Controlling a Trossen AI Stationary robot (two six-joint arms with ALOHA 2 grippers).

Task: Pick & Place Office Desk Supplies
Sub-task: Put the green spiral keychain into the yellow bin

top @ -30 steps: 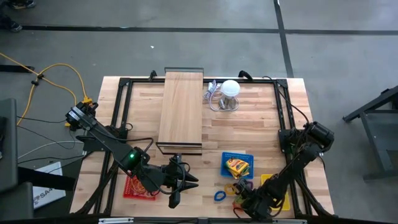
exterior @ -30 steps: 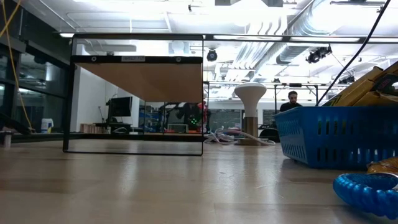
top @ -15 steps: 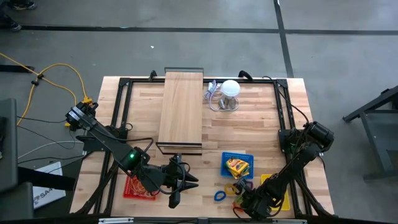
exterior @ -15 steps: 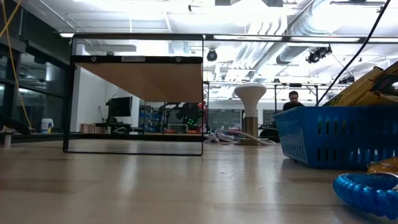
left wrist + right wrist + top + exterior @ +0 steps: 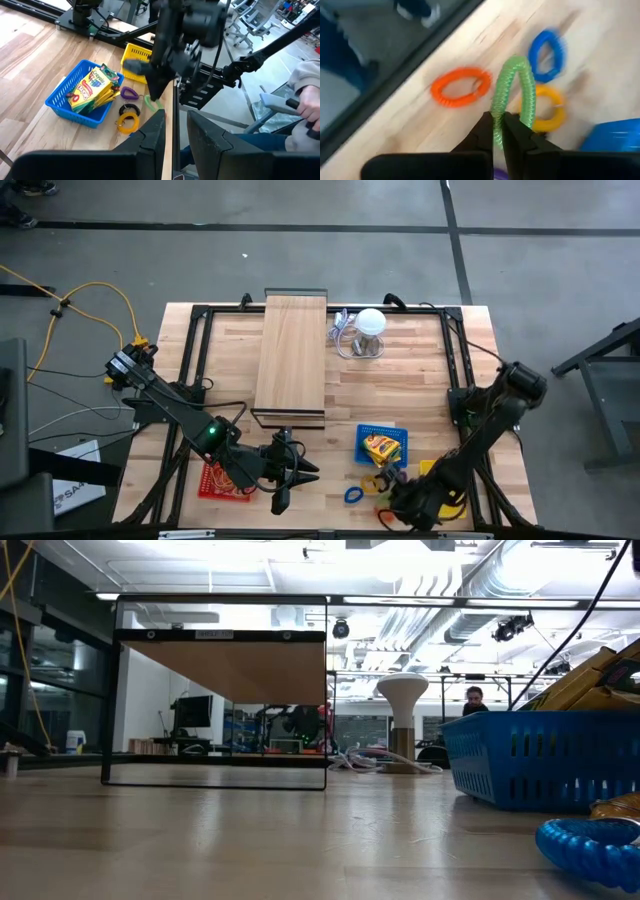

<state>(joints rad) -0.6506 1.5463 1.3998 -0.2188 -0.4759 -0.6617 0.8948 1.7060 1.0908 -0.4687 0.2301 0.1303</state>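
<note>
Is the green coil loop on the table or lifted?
Lifted: the right gripper is shut on the green coil loop, which stands above the wooden table in the right wrist view.

Green coiled plastic loop [image 5: 514,95] upright, pinched, off table – orange [image 5: 460,87], blue [image 5: 547,47], yellow [image 5: 546,111] coiled loops flat below.

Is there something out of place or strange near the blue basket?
Nothing looks damaged. Several coil loops lie loose on the table beside the blue basket: orange, blue, yellow. The right tool is shut on a green loop, lifted above them.
</note>
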